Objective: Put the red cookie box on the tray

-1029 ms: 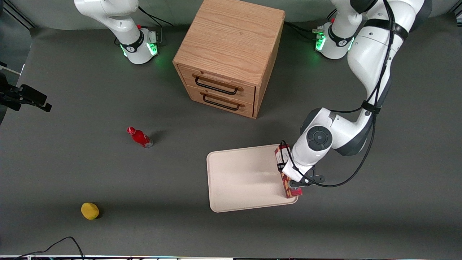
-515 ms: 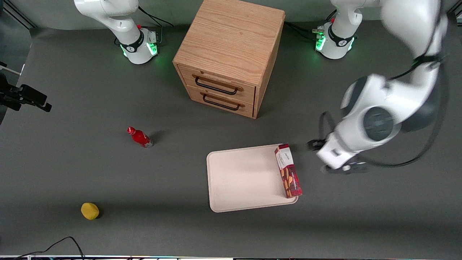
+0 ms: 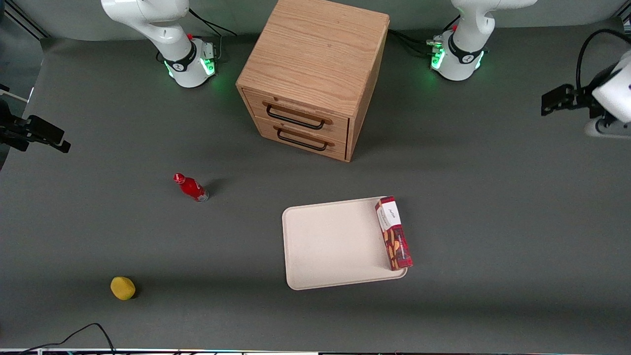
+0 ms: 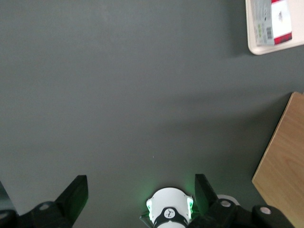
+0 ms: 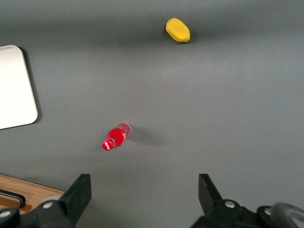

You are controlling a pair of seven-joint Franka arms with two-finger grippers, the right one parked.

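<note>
The red cookie box [image 3: 394, 233] lies flat on the cream tray [image 3: 330, 244], along the tray's edge toward the working arm's end of the table. Nothing touches it. In the left wrist view, the white end of the box [image 4: 275, 19] and a corner of the tray [image 4: 256, 46] show. My left gripper [image 3: 604, 127] hangs high over bare table at the working arm's end, well away from the tray. It stands open [image 4: 140, 199], with nothing between its fingers.
A wooden two-drawer cabinet [image 3: 315, 74] stands farther from the front camera than the tray. A small red bottle [image 3: 191, 187] and a yellow object [image 3: 122, 288] lie toward the parked arm's end. The working arm's base [image 3: 458, 54] glows green beside the cabinet.
My left gripper has let go of the cookie box, risen and swung away toward the working arm's end. The box stays where it was set on the tray.
</note>
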